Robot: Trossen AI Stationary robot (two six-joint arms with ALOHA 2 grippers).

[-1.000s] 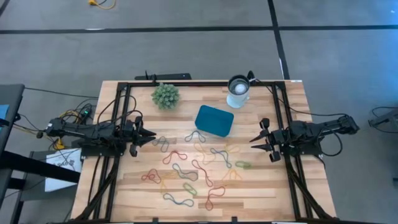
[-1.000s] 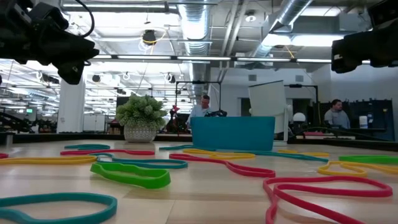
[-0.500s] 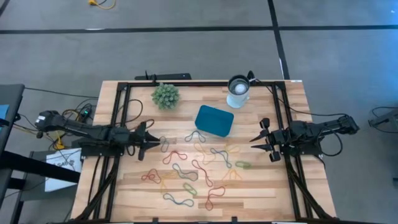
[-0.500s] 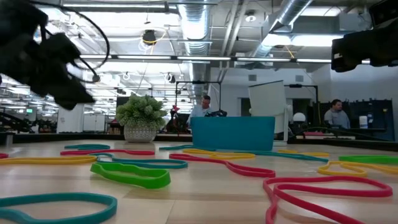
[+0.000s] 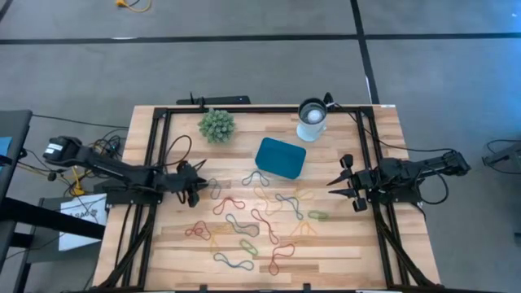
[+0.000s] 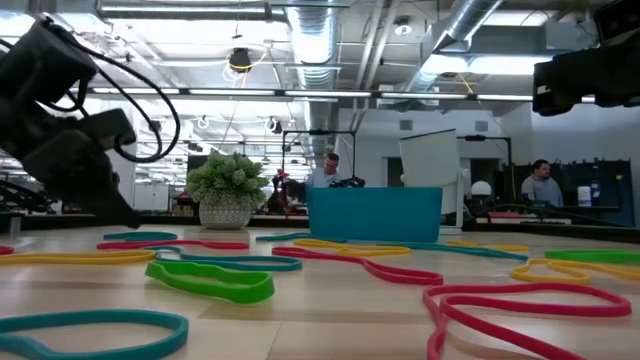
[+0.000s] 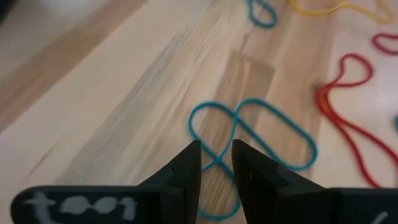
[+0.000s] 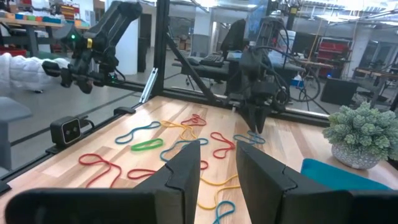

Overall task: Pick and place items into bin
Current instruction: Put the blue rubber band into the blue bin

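Seemingly nothing is binned yet: the teal bin sits empty, rubber bands strewn across the table, the left gripper nearly closed over a teal band, grasping nothing, right gripper waiting slightly open.

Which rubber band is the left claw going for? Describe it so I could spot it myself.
Start at the spiky green plant near the table's far edge, then come toward the near edge to the left claw. The blue rubber band lies at its tips, twisted into a figure eight, at the left edge of the scatter; red bands lie beside it.
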